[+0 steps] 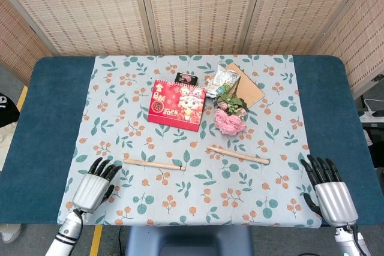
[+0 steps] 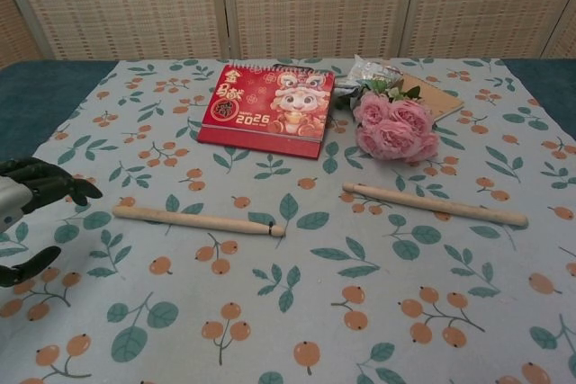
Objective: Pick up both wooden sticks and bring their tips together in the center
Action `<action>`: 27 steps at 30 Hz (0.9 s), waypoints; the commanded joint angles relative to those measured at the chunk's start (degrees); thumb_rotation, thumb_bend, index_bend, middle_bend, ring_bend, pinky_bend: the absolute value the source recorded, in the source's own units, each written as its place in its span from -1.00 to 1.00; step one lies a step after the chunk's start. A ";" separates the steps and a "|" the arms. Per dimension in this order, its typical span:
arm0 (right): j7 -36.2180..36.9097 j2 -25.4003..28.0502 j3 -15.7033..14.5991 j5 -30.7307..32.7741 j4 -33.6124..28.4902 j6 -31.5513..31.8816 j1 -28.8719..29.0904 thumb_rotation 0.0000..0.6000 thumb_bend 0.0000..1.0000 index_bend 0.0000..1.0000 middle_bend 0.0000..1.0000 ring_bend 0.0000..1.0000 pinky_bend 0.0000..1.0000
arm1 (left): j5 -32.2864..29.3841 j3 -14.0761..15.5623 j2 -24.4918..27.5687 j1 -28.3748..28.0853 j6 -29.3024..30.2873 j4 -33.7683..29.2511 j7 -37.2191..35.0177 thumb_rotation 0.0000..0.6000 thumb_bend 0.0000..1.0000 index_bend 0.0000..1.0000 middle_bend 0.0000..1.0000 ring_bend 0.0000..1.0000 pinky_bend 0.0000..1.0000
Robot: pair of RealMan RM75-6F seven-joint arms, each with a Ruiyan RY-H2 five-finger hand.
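Note:
Two wooden sticks lie flat on the floral cloth. The left stick [image 1: 153, 163] [image 2: 196, 220] has a dark tip pointing toward the centre. The right stick [image 1: 238, 154] [image 2: 435, 204] lies below the pink flowers. My left hand [image 1: 94, 186] [image 2: 31, 195] hovers open just left of the left stick's outer end, fingers apart, holding nothing. My right hand [image 1: 329, 191] is open near the table's front right edge, well to the right of the right stick; the chest view does not show it.
A red 2026 calendar [image 1: 177, 102] stands behind the sticks. Pink flowers [image 1: 230, 119], a snack packet [image 1: 224, 80], a brown notebook [image 1: 250, 88] and a small dark card [image 1: 188, 78] sit further back. The blue table [image 1: 48, 118] shows on both sides of the cloth.

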 commanded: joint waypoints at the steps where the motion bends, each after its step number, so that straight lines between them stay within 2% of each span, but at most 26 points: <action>1: -0.23 -0.74 0.46 1.22 0.75 -0.54 0.36 1.00 -0.47 -1.00 -1.00 -1.00 -1.00 | -0.70 -1.06 -3.17 -2.80 -2.92 1.48 2.70 1.00 -0.17 -0.59 -0.46 -0.69 -0.70; 10: 0.01 -0.47 0.25 1.57 0.96 -0.15 0.43 1.00 -0.47 -1.00 -1.00 -1.00 -1.00 | -3.07 -3.17 -7.13 -6.66 -6.65 3.37 7.03 1.00 -0.17 -0.57 -0.42 -0.68 -0.70; 13: -0.35 -0.35 0.40 2.51 0.88 -0.59 0.60 1.00 -0.47 -1.00 -1.00 -1.00 -1.00 | -4.82 -3.49 -7.75 -7.86 -9.06 3.48 8.97 1.00 -0.17 -0.48 -0.43 -0.68 -0.72; 18: -0.38 -0.14 0.47 3.26 0.67 -1.08 0.94 1.00 -0.47 -1.00 -1.00 -1.00 -1.00 | -5.28 -3.75 -9.71 -9.12 -9.06 5.76 9.19 1.00 -0.17 -0.38 -0.43 -0.67 -0.73; 27: -1.12 -0.10 0.05 3.75 0.54 -1.61 1.21 1.00 -0.48 -1.00 -1.00 -1.00 -1.00 | -6.26 -4.12 -11.30 -10.43 -8.33 8.05 10.07 1.00 -0.17 -0.39 -0.37 -0.64 -0.73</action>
